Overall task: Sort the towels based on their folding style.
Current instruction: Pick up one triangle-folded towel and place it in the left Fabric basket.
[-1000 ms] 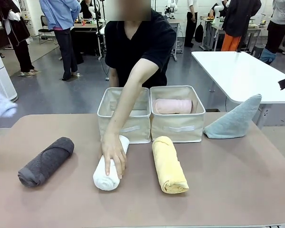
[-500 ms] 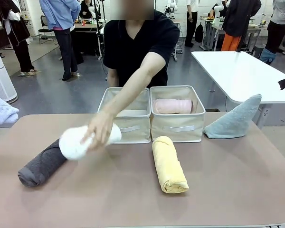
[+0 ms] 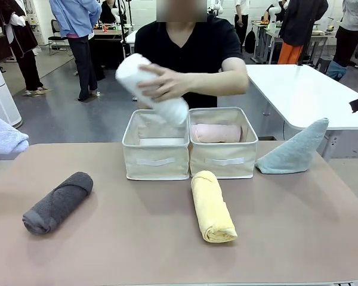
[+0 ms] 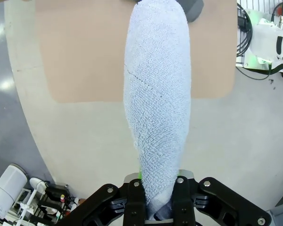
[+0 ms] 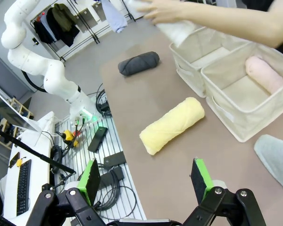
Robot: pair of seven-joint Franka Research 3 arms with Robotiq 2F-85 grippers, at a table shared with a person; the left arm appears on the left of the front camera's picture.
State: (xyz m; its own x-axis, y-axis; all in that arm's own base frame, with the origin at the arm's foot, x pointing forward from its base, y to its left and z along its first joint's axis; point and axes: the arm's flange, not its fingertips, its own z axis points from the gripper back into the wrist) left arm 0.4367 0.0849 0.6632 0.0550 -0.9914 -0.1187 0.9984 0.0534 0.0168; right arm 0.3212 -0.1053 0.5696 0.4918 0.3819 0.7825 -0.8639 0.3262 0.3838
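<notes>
The left pincer [image 4: 159,202] is clamped tight on the narrow end of the lavender-blue towel [image 4: 158,113]. The towel is a pointed fold of looped terry that broadens away from the fingers and runs out past the top of the picture. From the front it is only a pale bulge, cut off, beyond the table's [image 3: 137,256] left edge.

The right pincer [image 5: 145,183] stands wide, its green pads apart with nothing between them. Beyond it the yellow roll [image 5: 172,125], a soft ribbed cylinder, lies just before the right bin [image 3: 224,161]. The pink roll [image 3: 216,133] lies inside that bin, half hidden by the stiff beige wall.

The person's hand [image 3: 161,83] holds the white roll [image 3: 152,89] tilted in the air above the left bin [image 3: 156,161]. In the right wrist view the hand and arm cover most of it.

The dark grey roll [image 3: 58,202] lies toward the near left corner. The teal-grey pointed fold [image 3: 293,154] sits at the far right edge, tip up. In the right wrist view only a rounded part of it shows.
</notes>
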